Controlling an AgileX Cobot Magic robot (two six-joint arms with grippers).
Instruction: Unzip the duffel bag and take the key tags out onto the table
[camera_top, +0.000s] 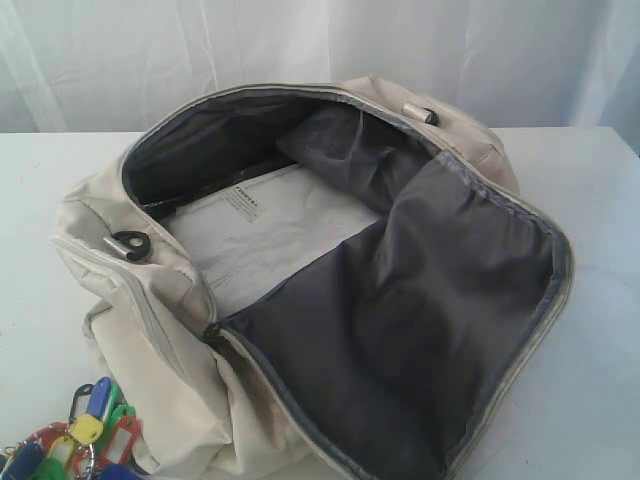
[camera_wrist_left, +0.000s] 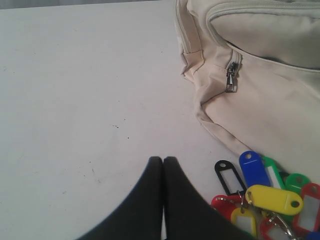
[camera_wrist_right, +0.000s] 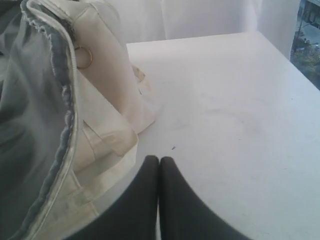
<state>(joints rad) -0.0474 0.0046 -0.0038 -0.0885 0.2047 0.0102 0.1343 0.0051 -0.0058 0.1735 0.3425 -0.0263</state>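
Observation:
The cream duffel bag (camera_top: 170, 330) lies wide open in the middle of the white table (camera_top: 40, 250), its dark grey lining (camera_top: 420, 340) showing. The key tags (camera_top: 85, 435), a bunch in red, blue, green and yellow, lie on the table by the bag's front left corner. In the left wrist view the key tags (camera_wrist_left: 265, 200) rest beside the bag (camera_wrist_left: 265, 95), just to one side of my left gripper (camera_wrist_left: 163, 159), which is shut and empty. My right gripper (camera_wrist_right: 159, 159) is shut and empty over bare table next to the bag's other end (camera_wrist_right: 100, 100). Neither gripper shows in the exterior view.
The front pocket's zip pull (camera_wrist_left: 231, 80) hangs shut on the bag's side. A metal strap ring (camera_wrist_right: 84, 56) sits on the bag's end. The table edge (camera_wrist_right: 280, 47) runs close on the right side, and a white curtain (camera_top: 300, 40) hangs behind.

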